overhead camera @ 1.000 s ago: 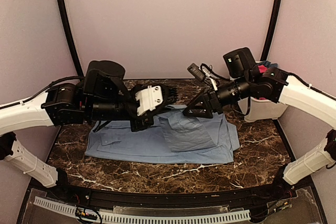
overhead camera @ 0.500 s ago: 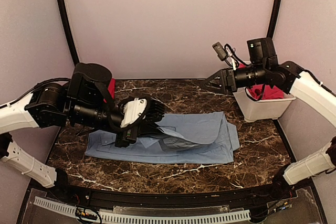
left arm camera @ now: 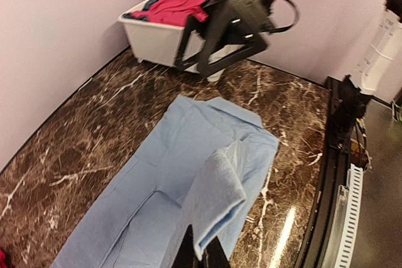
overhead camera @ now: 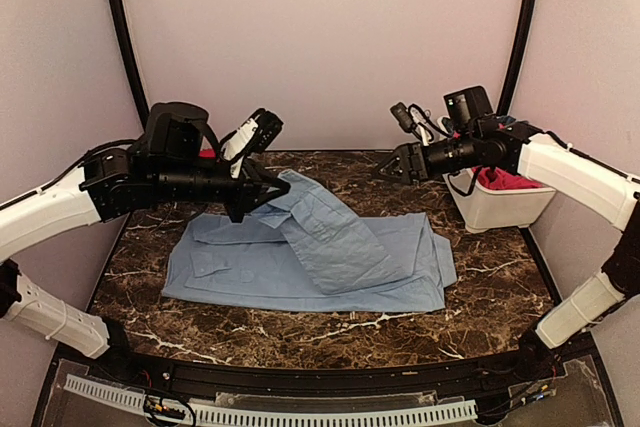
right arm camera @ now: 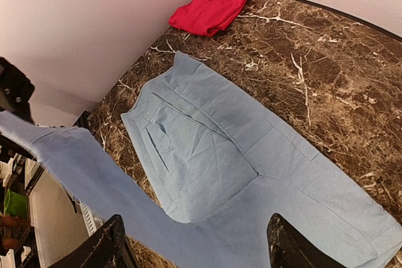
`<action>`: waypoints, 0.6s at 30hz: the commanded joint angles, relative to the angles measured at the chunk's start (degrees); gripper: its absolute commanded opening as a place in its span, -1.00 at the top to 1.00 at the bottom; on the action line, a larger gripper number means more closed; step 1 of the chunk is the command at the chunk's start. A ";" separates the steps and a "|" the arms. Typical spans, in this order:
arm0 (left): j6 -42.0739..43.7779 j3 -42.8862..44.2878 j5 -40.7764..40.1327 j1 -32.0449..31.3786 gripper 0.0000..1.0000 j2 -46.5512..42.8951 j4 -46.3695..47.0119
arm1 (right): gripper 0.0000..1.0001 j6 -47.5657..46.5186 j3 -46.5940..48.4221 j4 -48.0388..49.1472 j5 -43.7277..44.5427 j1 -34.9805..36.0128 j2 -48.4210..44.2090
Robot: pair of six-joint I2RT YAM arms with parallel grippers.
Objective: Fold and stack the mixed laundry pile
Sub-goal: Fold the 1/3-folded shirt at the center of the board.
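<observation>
The left gripper [overhead camera: 258, 199] is clamped on a fold of the light-blue garment [overhead camera: 330, 259] and holds that part up off the worktop [overhead camera: 480, 287]. The rest of it lies spread flat across the middle. The right gripper [overhead camera: 392, 165] hangs with its jaws apart and empty, above the back of the worktop, near the white tub [overhead camera: 500, 211]. Red cloth [overhead camera: 505, 181] lies in the tub. A folded red piece [right arm camera: 210, 7] lies at the far left corner.
</observation>
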 commanded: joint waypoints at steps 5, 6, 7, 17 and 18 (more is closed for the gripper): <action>-21.32 -4.39 1.89 15.24 1.00 7.99 1.59 | -0.50 -0.50 -2.74 2.82 1.09 -1.35 -0.77; -22.17 -5.49 1.44 16.47 1.00 8.12 1.70 | -0.50 -0.52 -3.14 2.78 1.03 -1.35 -0.71; -23.82 -6.80 0.74 18.68 1.00 8.24 1.88 | -0.49 -0.51 -3.61 2.86 0.87 -1.35 -0.82; -29.22 -13.39 -1.47 29.31 1.00 9.91 2.79 | -0.46 0.93 -9.28 5.71 -1.31 -1.35 -0.78; -29.51 -13.75 -1.69 29.61 1.00 10.40 3.04 | -0.46 1.21 -9.89 6.21 -1.72 -1.27 -0.61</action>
